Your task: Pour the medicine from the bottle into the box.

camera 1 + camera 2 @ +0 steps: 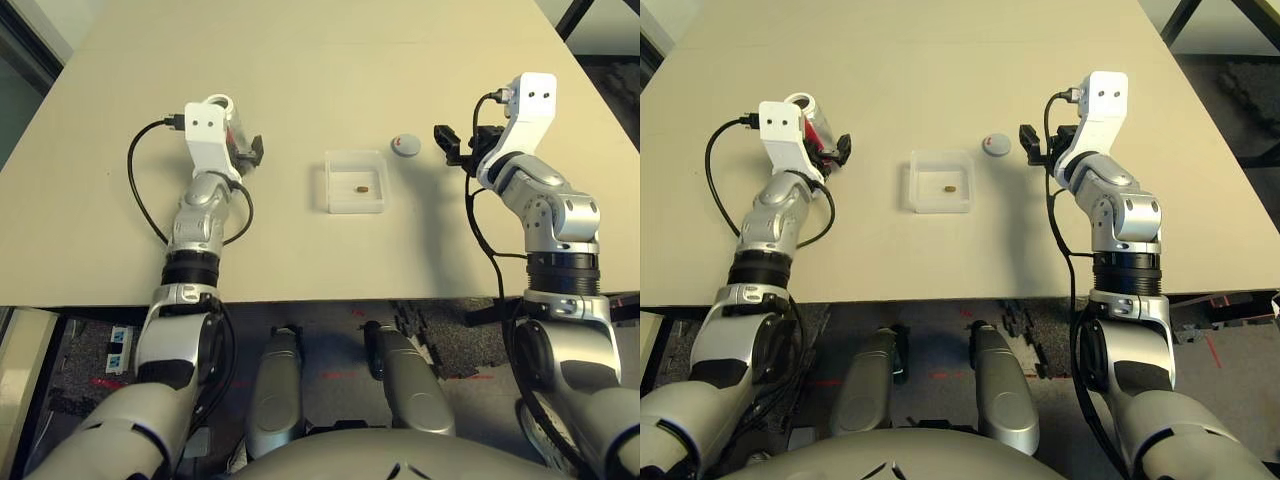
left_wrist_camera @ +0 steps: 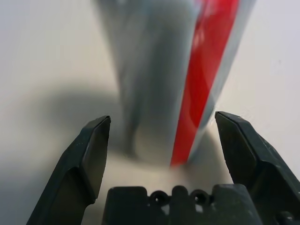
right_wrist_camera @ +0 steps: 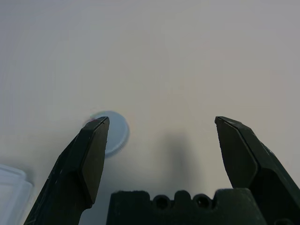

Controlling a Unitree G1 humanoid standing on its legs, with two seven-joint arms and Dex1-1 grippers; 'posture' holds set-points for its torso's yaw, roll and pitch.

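Left wrist view has the left gripper [image 2: 161,136] spread around the bottle [image 2: 187,70], seemingly free, so back straight out, right gripper [image 3: 161,136] idle and spread too.

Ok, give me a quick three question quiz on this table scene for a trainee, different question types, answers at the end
1. True or false: the pill lies inside the box.
2. Which lies nearer the right tool? A the cap, B the bottle.
3. Fill in: the left tool stands ____ around the bottle, fingers apart from it.

Key:
1. True.
2. A; the cap lies on the table between box and right tool.
3. Open.
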